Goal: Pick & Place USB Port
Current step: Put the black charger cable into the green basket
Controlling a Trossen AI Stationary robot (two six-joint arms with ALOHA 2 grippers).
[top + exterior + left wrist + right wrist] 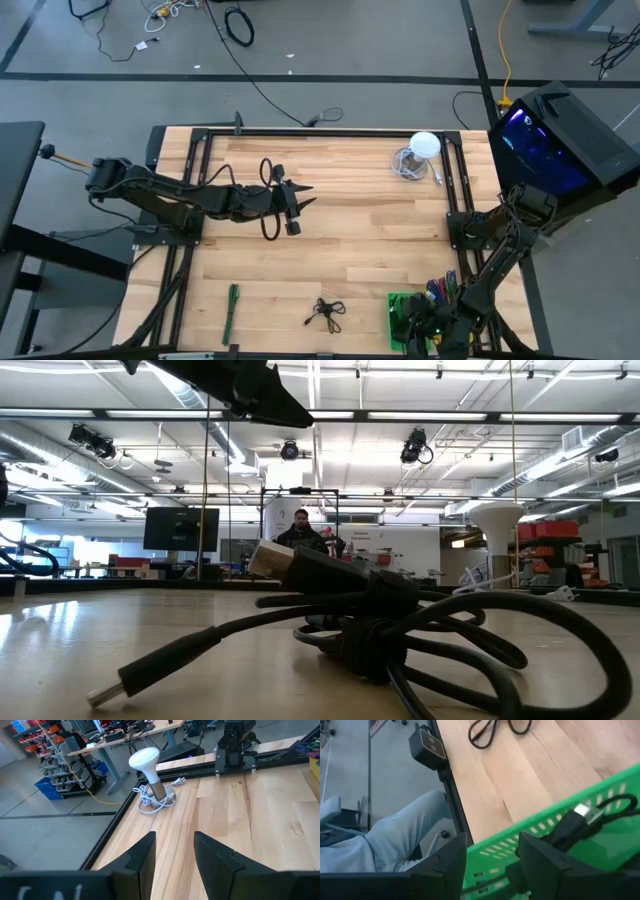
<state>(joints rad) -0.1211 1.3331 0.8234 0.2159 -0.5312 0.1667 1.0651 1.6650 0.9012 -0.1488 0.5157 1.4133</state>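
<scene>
A coiled black USB cable (325, 313) lies loose on the wooden table near its front edge. The low view shows it close up (370, 625), one silver plug (268, 558) raised. A second black cable with a silver plug (582, 811) lies inside the green basket (403, 318) at the front right. My right gripper (492, 857) hangs open over the basket's slotted wall (520, 832), with nothing held. My left gripper (175, 855) stands open above the table's middle (296, 200), with nothing between its fingers.
A white bulb lamp with a coiled white cord (420, 152) stands at the back right. A green pen-like stick (232, 308) lies at the front left. Black rails (300, 132) frame the table. A seated person's legs (395, 837) show beyond the front edge.
</scene>
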